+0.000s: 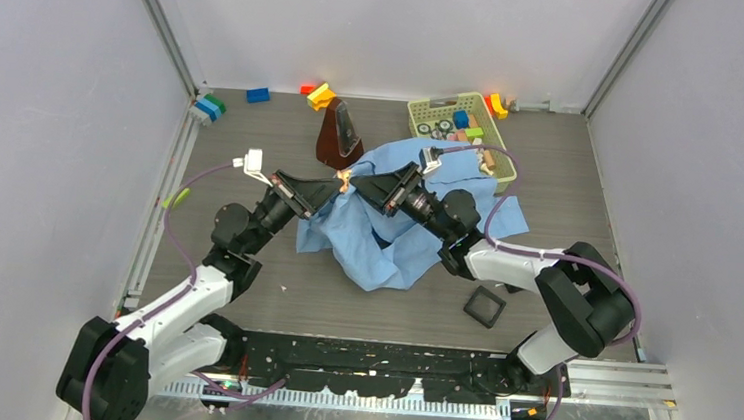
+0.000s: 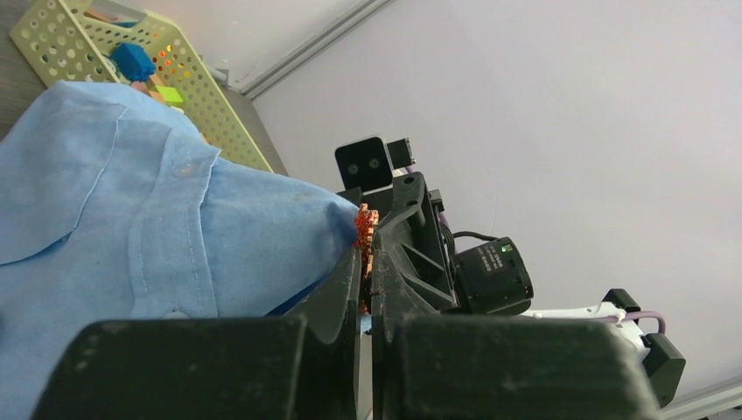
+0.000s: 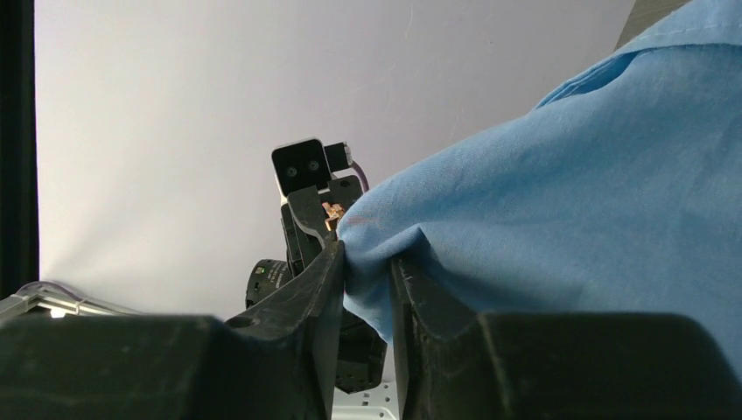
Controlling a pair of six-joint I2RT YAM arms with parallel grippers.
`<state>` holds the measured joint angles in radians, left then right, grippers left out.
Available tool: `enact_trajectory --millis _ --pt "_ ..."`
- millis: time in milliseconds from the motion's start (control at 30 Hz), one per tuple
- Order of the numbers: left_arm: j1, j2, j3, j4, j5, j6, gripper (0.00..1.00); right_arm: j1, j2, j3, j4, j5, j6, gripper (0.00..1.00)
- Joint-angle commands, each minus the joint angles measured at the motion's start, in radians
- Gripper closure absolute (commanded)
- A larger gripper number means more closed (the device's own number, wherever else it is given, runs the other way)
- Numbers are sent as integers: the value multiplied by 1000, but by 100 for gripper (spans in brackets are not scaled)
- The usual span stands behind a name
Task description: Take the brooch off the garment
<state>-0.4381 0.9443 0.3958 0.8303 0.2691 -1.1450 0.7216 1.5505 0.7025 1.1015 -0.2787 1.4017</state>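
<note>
The light-blue shirt [image 1: 417, 229] lies crumpled mid-table, one fold lifted off the surface. My right gripper [image 1: 368, 183] is closing on that fold; the cloth fills its jaws in the right wrist view [image 3: 367, 258]. The brooch [image 1: 343, 179], small and orange-gold, sits at the tip of the lifted fold. My left gripper [image 1: 332, 187] is shut on the brooch, which shows between its fingertips in the left wrist view [image 2: 365, 234]. It also shows in the right wrist view [image 3: 332, 213]. The two grippers meet tip to tip above the table.
A dark brown cone-shaped object [image 1: 338, 134] stands just behind the grippers. A green basket [image 1: 421, 107] with toys is at the back right. Coloured blocks [image 1: 257, 95] lie along the back wall. A black square frame [image 1: 486, 306] lies near the front right.
</note>
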Motion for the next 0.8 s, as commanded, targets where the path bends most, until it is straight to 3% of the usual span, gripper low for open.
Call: enact_trajectory --millis 0,233,367,467,633,767 --pt "-8 3 28 108 68 -12 100 1 23 46 24 -10 -7 73" --pt "-8 11 50 88 115 10 100 1 67 88 15 -59 8 78" --pt "-8 -4 76 -24 119 38 100 1 74 98 -1 -94 -7 78" --pt "-8 -20 131 -217 114 101 100 1 65 104 -36 -114 -32 78" --pt "-8 -11 304 -672 88 268 100 5 30 133 -197 -142 -128 78" --pt "-8 39 376 -822 93 330 100 6 8 138 -260 -145 -167 79"
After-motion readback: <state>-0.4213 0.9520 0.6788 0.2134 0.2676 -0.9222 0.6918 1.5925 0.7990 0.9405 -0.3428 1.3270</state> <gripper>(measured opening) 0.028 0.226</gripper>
